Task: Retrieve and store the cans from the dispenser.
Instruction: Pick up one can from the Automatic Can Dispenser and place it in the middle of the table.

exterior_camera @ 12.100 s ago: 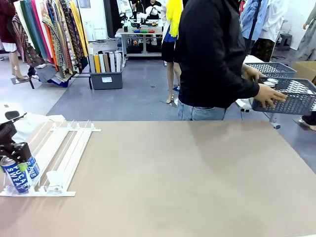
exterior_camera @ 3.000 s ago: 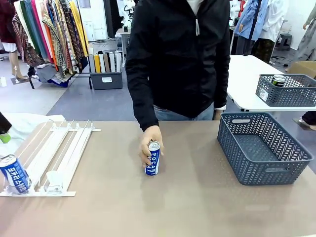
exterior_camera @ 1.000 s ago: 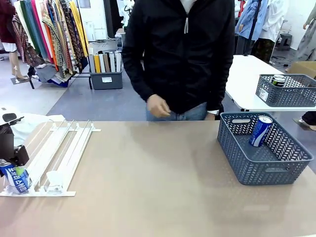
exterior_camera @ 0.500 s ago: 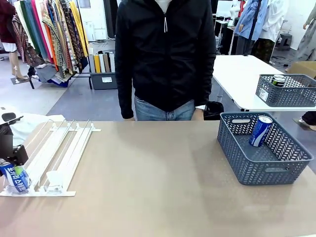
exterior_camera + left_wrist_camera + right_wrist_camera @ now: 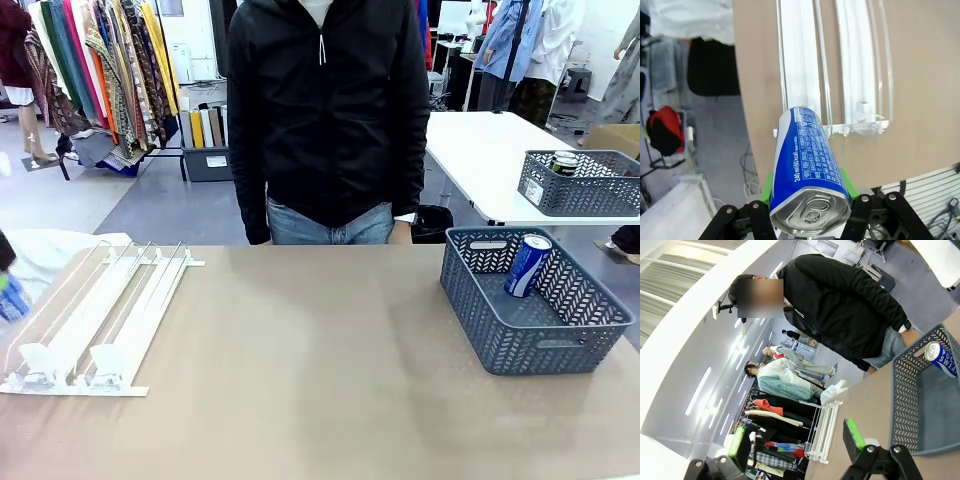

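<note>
The table (image 5: 320, 380) lies bare between the dispenser (image 5: 95, 320) and the basket (image 5: 535, 305). A person (image 5: 325, 110) blocks the far edge.

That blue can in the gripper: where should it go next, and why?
Probably across the table toward the person, as a guess. The left gripper is shut on the can, lifted off the dispenser, and another can already leans in the grey basket.

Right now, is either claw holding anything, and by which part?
Left claw grips a blue can across its body near the silver top, lifted clear of the rack. Right claw is open, holding nothing.
</note>
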Robot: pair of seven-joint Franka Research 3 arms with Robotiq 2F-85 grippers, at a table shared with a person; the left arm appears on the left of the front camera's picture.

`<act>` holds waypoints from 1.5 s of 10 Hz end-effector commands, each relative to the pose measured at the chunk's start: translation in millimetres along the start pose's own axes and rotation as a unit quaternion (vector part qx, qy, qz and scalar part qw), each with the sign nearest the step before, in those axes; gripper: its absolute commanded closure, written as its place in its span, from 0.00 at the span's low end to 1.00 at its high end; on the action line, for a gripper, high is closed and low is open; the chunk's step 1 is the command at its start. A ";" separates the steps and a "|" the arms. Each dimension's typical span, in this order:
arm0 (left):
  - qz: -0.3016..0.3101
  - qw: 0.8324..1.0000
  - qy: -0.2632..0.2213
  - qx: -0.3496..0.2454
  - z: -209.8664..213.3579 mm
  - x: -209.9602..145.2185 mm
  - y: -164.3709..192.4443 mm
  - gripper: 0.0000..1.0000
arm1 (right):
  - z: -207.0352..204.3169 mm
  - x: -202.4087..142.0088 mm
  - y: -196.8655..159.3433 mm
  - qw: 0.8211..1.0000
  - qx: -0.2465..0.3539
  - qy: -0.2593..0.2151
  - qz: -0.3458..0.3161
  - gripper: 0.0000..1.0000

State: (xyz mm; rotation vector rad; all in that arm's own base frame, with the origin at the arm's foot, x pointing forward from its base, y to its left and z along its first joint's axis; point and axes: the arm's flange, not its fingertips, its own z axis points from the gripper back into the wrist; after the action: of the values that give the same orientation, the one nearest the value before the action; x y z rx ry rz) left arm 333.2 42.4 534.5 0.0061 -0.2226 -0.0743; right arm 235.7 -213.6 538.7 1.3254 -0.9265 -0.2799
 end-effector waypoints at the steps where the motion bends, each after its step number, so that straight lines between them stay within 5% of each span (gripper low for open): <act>1: -0.012 0.999 -0.034 0.006 37.1 9.7 2.4 1.00 | -1.9 2.9 2.8 1.000 0.014 -0.011 0.003 0.00; 4: -0.004 0.996 -0.067 -0.058 66.7 11.5 4.3 1.00 | -1.9 2.9 2.8 1.000 0.014 -0.011 0.003 0.00; 5: -0.006 0.998 -0.055 -0.006 66.7 7.0 -2.1 1.00 | -1.9 2.9 2.8 1.000 0.014 -0.011 0.003 0.00; 11: -0.005 0.999 -0.052 -0.016 63.1 7.7 -2.2 1.00 | -1.9 2.9 2.8 1.000 0.014 -0.011 0.003 0.00; 13: -0.019 0.998 0.025 -0.052 67.7 28.8 -66.3 1.00 | -1.9 2.9 2.8 1.000 0.014 -0.011 0.003 0.00; 15: -0.049 0.995 -0.002 -0.082 48.4 66.9 -179.5 1.00 | -1.9 2.9 2.8 1.000 0.014 -0.011 0.003 0.00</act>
State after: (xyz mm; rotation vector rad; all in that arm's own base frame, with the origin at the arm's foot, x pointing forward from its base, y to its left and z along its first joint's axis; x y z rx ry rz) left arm 344.8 -93.8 587.5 -0.1294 -0.1901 -0.1877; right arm 235.6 -213.5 538.8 1.3252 -0.9267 -0.2796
